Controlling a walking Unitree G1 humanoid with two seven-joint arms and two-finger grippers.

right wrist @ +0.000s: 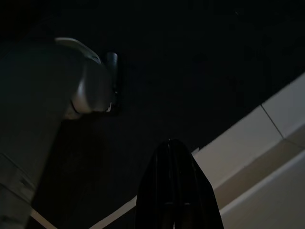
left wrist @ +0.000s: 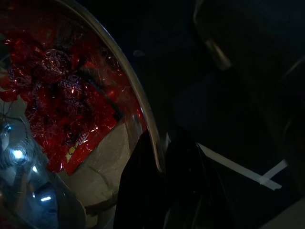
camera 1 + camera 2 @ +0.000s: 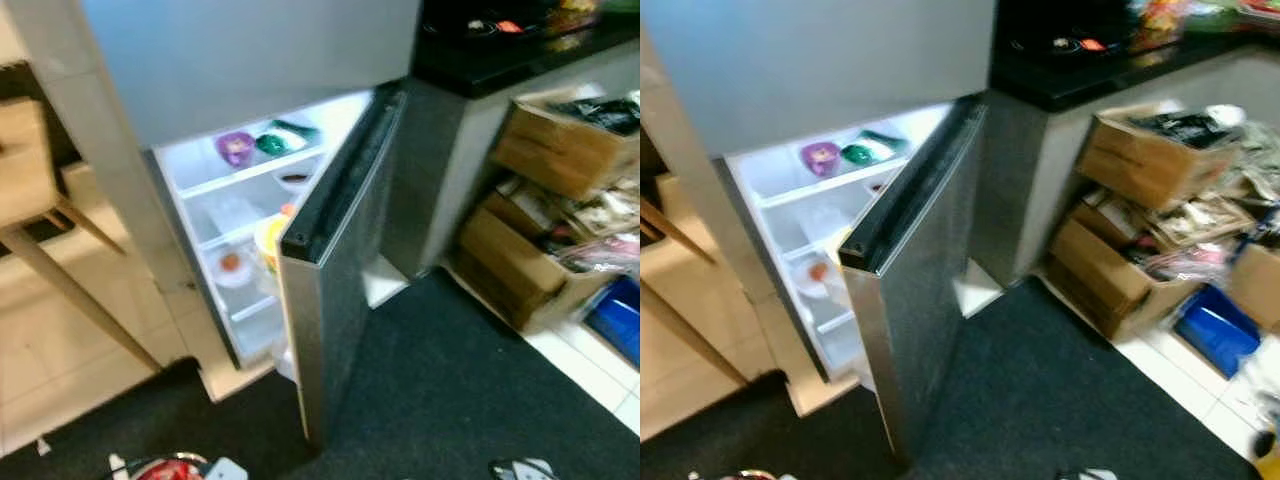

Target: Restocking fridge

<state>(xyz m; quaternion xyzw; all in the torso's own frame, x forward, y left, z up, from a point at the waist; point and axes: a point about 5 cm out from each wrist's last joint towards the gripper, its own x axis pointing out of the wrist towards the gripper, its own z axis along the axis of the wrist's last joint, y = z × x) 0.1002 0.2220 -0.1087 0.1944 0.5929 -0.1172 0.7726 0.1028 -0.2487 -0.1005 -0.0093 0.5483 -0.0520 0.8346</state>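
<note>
The fridge (image 3: 200,60) stood ahead of the robot with its lower door (image 3: 335,270) swung partly open, the door's edge pointing back toward the camera. Lit white shelves (image 3: 250,175) showed in the gap on the robot's left of that door, holding a purple bowl (image 3: 236,147), a green packet (image 3: 275,142) and a small dish (image 3: 231,265) lower down. A dark mat (image 3: 450,390) covered the floor in front, and cardboard boxes (image 3: 560,150) were stacked under a black counter (image 3: 520,50) on the right.

The bowl (image 2: 143,109) to be stocked was a metal one with red wrapped sweets (image 2: 62,95) inside. It sat low at the robot's left, its rim just peeking in at the bottom of the left eye view. The left gripper (image 2: 159,157) was pinched on that rim, one black finger inside the rim and one outside. The right gripper (image 1: 174,191) hung idle over the mat with its fingers pressed together and nothing between them.

The open shelves lay forward and up from the held bowl, on the left arm's own side, so that arm looked better placed to reach in. The door edge stood to the right of that path and would need avoiding.
</note>
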